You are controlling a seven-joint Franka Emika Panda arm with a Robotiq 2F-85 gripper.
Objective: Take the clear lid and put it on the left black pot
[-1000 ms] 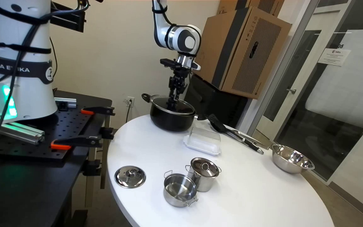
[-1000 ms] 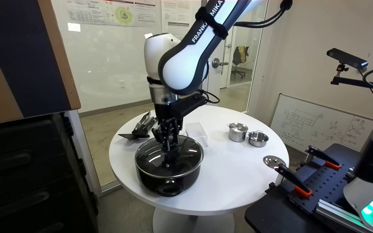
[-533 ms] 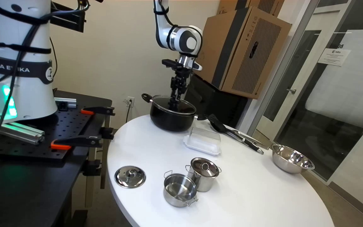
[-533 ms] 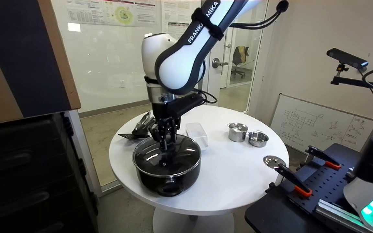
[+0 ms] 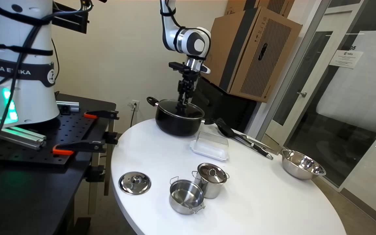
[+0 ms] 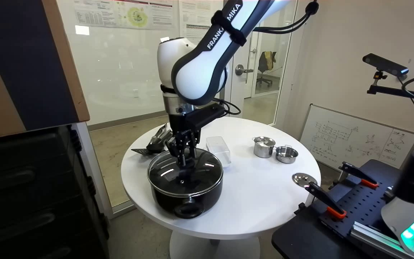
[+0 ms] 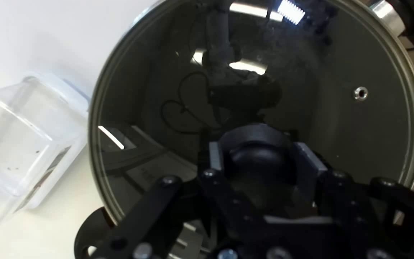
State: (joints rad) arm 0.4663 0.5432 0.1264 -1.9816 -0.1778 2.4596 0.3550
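Your pincer (image 7: 263, 156) is clamped on the knob (image 7: 257, 136) of the clear lid (image 7: 286, 97), with a pad (image 7: 215, 155) on either side of it. The lid lies over the mouth of the black pot (image 5: 177, 125) in both exterior views, so you look to be at the last step, with only seating and release to go. Whether the rim sits flush all the way round is hard to say: dark glass over a black wall hides the seam.

That seam is your main risk. If the lid is off-centre and you let go, an edge could catch on the pot's lip, leaving the lid tilted or letting it slide off toward the clear plastic box (image 5: 210, 147) just beside. Push sideways too hard to correct it and you could shove the pot itself, which stands near the edge of the table (image 6: 250, 196). The knob looks rounded, so a shove may also twist it between the pads. When you release, spread them fully before rising; a pad that drags on the knob could hitch the lid up off its seat.
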